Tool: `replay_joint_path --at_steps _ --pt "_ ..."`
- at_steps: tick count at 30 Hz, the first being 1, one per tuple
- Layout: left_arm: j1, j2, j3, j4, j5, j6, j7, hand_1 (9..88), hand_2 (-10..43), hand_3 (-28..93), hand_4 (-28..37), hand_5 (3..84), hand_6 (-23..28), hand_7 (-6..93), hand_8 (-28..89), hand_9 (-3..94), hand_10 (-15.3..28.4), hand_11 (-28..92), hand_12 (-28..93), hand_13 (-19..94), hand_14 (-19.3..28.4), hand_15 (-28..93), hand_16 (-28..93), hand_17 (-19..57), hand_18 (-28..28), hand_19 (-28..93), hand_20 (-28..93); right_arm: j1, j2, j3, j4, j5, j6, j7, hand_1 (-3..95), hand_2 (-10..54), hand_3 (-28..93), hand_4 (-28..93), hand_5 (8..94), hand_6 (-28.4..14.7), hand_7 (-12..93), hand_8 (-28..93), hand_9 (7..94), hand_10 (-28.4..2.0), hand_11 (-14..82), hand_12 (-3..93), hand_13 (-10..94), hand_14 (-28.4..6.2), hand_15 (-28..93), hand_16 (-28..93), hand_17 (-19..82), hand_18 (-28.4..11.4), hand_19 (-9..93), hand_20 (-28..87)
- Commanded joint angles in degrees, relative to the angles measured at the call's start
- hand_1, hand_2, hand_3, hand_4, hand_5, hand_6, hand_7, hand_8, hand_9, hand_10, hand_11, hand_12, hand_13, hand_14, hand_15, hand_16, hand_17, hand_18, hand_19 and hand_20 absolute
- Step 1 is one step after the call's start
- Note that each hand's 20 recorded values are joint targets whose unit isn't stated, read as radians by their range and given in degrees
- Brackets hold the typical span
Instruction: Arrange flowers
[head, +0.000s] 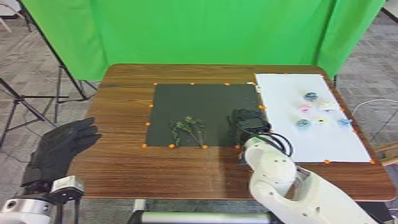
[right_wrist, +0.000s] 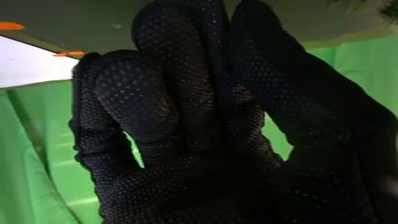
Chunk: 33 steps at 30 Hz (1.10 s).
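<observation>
My right hand (head: 249, 121) is low over the right edge of the black mat (head: 178, 94), beside the white sheet. Green stems with leafy tops (head: 188, 124) lie on the mat to its left. In the right wrist view my right hand (right_wrist: 191, 120) is mostly closed, its fingers close together and curled in toward the thumb, and no object can be made out in it; some greenery (right_wrist: 388, 11) shows beyond the thumb. Several small flower heads, including a dark blue one (head: 311, 95), a pink one (head: 305, 107) and a teal one (head: 304, 123), rest on the sheet. My left hand (head: 60, 150) is open beside the table's left edge.
The white sheet (head: 293, 86) covers the right part of the brown table (head: 120, 122). Small orange markers line the mat and sheet. A green curtain (head: 204, 35) hangs behind, and a black stand (head: 60, 70) is at the left, beyond the table.
</observation>
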Motion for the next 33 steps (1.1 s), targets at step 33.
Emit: replay_joint_path --at_steps 33 --pt "0.89 0.84 1.84 -0.28 -0.52 0.51 1.61 27.1 3.4 82 -20.3 42.6 11.9 19.6 -11 36.7 21.1 38 10 25 27.0 65 -14 -9.0 22.8 60 16 -11.84 13.55 24.82 2.5 4.94 -6.81 -5.91 34.2 -9.5 85 -26 51.1 -6.8 26 -15 48.4 -17.8 21.9 17.0 42 -19.3 73 14 16 -24.9 79 23"
